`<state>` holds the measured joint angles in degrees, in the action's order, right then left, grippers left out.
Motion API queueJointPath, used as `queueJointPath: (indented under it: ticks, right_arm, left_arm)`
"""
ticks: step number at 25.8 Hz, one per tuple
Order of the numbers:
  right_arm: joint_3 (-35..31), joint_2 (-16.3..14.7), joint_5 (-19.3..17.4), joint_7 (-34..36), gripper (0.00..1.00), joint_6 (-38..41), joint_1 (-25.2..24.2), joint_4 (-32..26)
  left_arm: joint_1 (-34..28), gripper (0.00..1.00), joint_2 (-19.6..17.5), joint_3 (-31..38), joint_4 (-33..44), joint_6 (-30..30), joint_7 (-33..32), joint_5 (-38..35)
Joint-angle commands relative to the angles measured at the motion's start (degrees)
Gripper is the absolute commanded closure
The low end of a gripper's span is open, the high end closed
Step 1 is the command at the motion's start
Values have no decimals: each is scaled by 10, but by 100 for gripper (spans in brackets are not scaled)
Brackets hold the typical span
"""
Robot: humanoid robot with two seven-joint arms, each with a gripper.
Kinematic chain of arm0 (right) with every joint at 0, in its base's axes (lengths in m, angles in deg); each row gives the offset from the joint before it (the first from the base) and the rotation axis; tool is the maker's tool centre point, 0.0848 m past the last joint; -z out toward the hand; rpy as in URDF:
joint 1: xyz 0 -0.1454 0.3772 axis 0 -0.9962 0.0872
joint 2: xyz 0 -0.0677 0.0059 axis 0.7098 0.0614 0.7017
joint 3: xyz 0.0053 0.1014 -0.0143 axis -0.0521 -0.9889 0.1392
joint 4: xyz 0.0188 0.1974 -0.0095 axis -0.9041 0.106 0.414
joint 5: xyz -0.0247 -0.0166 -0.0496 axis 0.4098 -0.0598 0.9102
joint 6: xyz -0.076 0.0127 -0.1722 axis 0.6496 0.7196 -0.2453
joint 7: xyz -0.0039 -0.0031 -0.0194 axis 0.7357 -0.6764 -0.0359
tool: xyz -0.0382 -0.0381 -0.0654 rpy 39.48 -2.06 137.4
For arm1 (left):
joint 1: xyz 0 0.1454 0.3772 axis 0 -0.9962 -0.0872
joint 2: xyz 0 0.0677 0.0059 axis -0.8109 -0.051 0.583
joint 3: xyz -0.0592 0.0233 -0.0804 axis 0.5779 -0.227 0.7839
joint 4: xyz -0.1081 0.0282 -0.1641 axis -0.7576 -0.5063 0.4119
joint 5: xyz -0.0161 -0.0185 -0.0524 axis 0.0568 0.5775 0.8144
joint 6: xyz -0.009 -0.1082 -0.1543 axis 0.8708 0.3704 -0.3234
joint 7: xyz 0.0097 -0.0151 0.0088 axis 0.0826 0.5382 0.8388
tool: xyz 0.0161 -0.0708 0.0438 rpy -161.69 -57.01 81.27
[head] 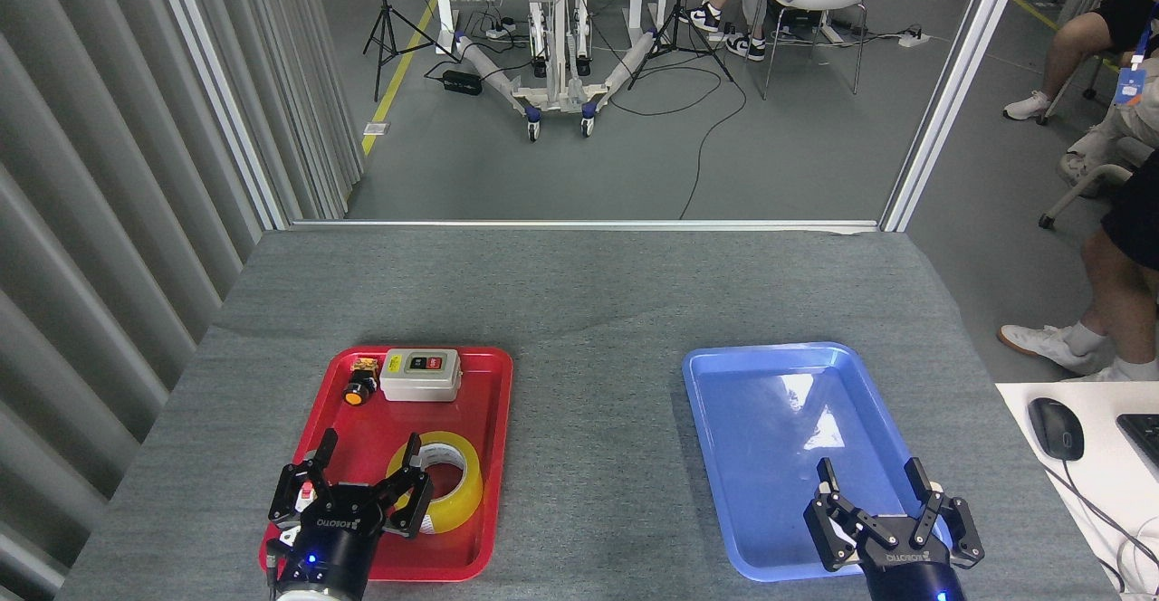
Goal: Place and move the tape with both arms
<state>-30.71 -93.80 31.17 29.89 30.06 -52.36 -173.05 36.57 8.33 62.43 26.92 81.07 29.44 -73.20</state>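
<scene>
Tape [450, 483]: wide roll, translucent yellow, white inner core; lying flat, hole up, in near right part of red tray [489, 420], near corner. Partly hidden on left side by black finger of left gripper [369, 461]. Well apart from grey switch box [420, 375] at tray's far end.

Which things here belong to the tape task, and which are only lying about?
For the job: the tape, left gripper, right gripper, red tray, blue tray.

Lying about: grey switch box, orange push button.
</scene>
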Motion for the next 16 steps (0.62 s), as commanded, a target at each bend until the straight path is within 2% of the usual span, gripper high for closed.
queueJointPath:
  ticks: [1, 16]
  right_arm:
    - [1, 1, 0, 0, 0, 0, 4, 1]
    - [1, 7, 0, 0, 0, -1, 4, 1]
  left_arm:
    - [-1, 1, -6, 0, 0, -9, -1, 0]
    - [-7, 0, -9, 6, 4, -5, -1, 28]
